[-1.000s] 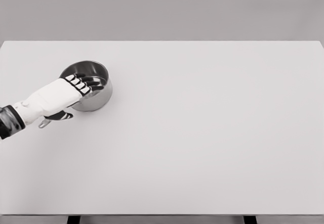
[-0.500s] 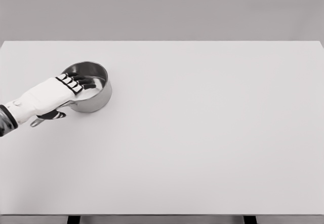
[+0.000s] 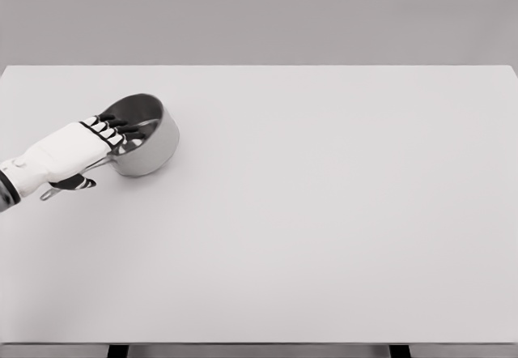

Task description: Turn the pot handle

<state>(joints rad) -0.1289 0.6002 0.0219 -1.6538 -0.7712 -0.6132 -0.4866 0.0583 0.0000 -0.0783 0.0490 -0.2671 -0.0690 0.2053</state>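
A small steel pot (image 3: pixel 155 142) stands on the white table (image 3: pixel 324 212) at the left, tipped so its mouth leans toward my arm. Its handle runs down-left under my palm, and only the handle's tip (image 3: pixel 48 193) sticks out. My left hand (image 3: pixel 99 152) lies over the handle. Its dark fingers (image 3: pixel 121 127) reach across the rim into the pot, and the thumb (image 3: pixel 74 184) curls below the handle, so the handle is pinched between palm and thumb. The right arm is out of view.
The table's left edge is just beyond my left wrist. The front edge runs along the bottom of the picture, with two dark table legs (image 3: pixel 118 351) below it.
My left hand has drawn back to the left, taking the handle with it. The handle's tip has swung left, and the pot has gone from level to tipped.
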